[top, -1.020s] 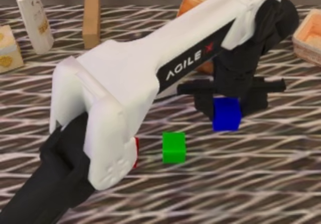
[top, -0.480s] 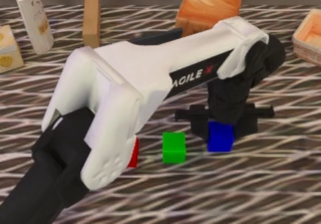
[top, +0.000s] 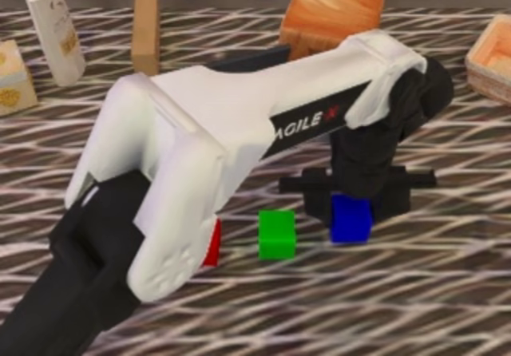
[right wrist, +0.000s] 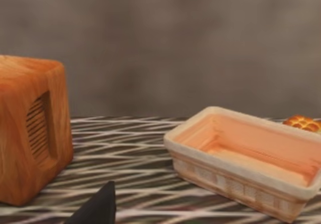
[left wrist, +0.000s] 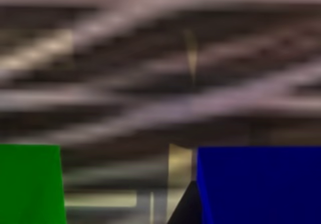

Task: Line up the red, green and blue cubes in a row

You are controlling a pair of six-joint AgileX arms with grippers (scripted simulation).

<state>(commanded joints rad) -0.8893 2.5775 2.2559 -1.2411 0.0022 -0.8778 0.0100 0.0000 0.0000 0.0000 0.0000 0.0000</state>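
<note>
The blue cube (top: 350, 219) and green cube (top: 276, 234) look matt and plain. The big block (right wrist: 31, 128) shows grained wood; the left arm's shell (top: 231, 132) is smooth white plastic.

— Where is the left arm?
— It stretches from the top view's lower left up toward centre-right, white link uppermost, black wrist bent downward.
— And its gripper?
— The left gripper (top: 351, 212) points down, low at the tabletop, fingers closed on the blue cube (top: 350, 218).
— The right arm?
— Only a dark tip of its gripper (right wrist: 98, 206) shows.
</note>
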